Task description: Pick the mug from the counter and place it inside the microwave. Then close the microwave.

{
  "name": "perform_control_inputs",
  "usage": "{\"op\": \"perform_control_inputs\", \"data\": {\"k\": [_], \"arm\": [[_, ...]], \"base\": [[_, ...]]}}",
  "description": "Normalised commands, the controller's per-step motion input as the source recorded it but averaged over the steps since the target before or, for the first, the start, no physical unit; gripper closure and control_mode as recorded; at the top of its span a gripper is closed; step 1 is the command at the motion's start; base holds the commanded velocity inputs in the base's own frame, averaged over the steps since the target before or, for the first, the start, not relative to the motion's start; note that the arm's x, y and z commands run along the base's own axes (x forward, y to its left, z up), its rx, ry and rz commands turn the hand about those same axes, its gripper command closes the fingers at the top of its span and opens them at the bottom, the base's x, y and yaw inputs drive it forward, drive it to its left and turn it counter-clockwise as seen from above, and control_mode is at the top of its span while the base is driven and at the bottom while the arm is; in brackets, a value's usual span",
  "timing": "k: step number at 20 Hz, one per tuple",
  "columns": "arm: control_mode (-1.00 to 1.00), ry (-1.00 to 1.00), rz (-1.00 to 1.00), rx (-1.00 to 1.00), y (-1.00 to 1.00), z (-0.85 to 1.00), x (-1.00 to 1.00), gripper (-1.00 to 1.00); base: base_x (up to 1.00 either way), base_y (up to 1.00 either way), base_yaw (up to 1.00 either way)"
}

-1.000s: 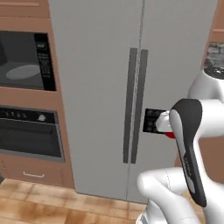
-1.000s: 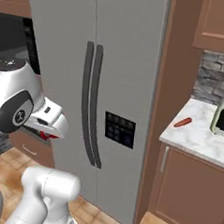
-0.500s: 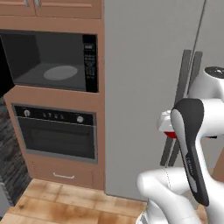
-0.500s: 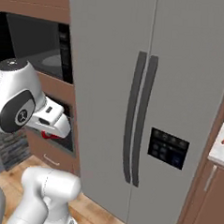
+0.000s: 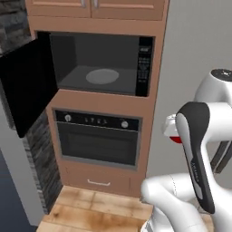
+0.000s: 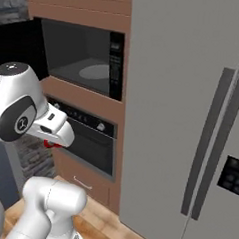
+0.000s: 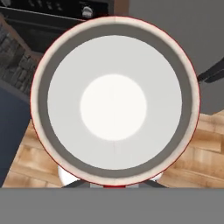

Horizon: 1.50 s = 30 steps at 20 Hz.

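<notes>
The jaws (image 7: 113, 186) are clenched on the mug (image 7: 114, 100) (red outside, white inside), holding it up in the air in front of the fridge (image 6: 192, 106). The microwave (image 5: 102, 63) is off to the left, its door (image 5: 27, 86) wide open, above the oven (image 5: 97, 138).

mug (image 5: 174, 137): mostly hidden behind arm, just a red sliver + white hand above it | pincer (image 7: 113, 186): tips covered by mug in hand view, can't see grip contact | microwave (image 5: 102, 63) door: cut off at left edge, left base view | fridge (image 6: 191, 121), right of pincer: cut by right edge, panel btns too small to read
</notes>
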Motion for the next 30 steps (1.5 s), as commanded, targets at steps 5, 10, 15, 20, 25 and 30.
{"op": "perform_control_inputs", "data": {"k": [5,10,15,20,25,30], "arm": [[1.00,0.00,0.00,0.00,0.00,0.00,0.00,1.00],[1.00,0.00,0.00,0.00,0.00,0.00,0.00,1.00],[1.00,0.00,0.00,0.00,0.00,0.00,0.00,1.00],[1.00,0.00,0.00,0.00,0.00,0.00,0.00,1.00],[1.00,0.00,0.00,0.00,0.00,0.00,0.00,1.00],[1.00,0.00,0.00,0.00,0.00,0.00,0.00,1.00]], "base": [[0.01,0.74,-0.10],[0.06,0.63,-0.19],[0.08,0.41,-0.24],[0.23,0.03,-0.33],[0.00,0.00,-0.40],[0.03,0.29,-0.28]]}}
